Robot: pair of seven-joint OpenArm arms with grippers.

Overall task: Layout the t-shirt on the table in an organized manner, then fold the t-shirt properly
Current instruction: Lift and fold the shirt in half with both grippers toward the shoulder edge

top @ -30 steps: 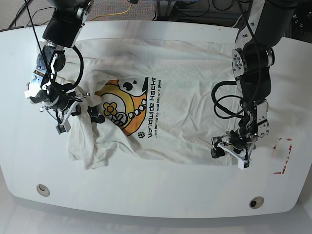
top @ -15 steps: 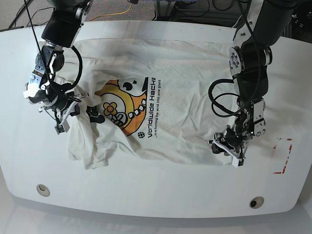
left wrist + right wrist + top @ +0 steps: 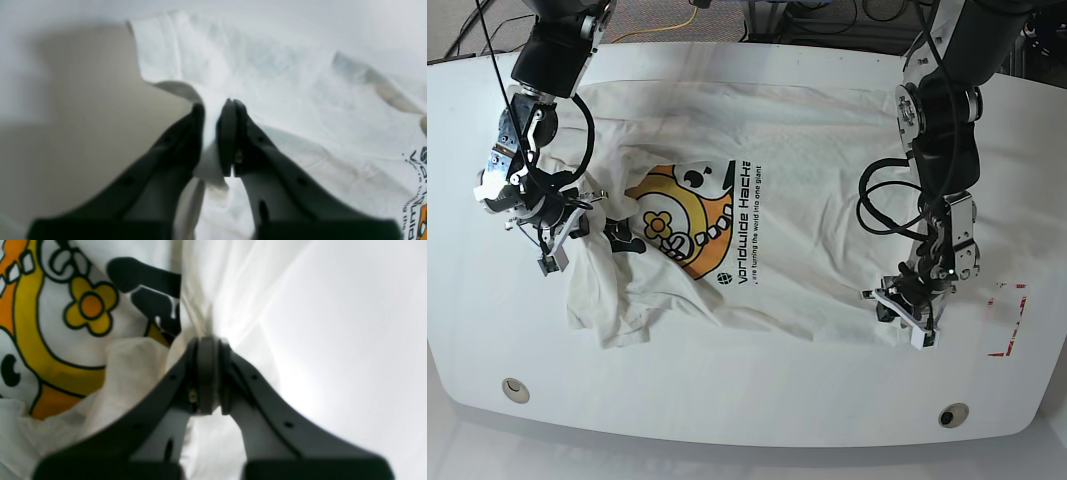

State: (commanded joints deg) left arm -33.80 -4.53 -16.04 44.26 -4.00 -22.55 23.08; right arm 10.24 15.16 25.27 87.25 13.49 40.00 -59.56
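**Shirt stretches flatter between two pinching claws**

Since a moment ago the left claw [image 3: 905, 318] has drawn its corner of the t-shirt [image 3: 797, 190] toward the table's right edge, and the printed graphic [image 3: 679, 222] has shifted slightly with the cloth. Spread graphic-up across the middle of the white table [image 3: 747, 410], the t-shirt lies mostly flat toward the right edge but bunches in loose folds toward the left edge. Near the right edge sits a red-outlined mark [image 3: 1010, 318], apart from the cloth. In the left wrist view the left claw [image 3: 215, 133] is nearly closed, a fold of white fabric pinched between its jaws. The right claw [image 3: 206, 376] is clamped tight on bunched fabric beside the yellow flower [image 3: 90, 306].
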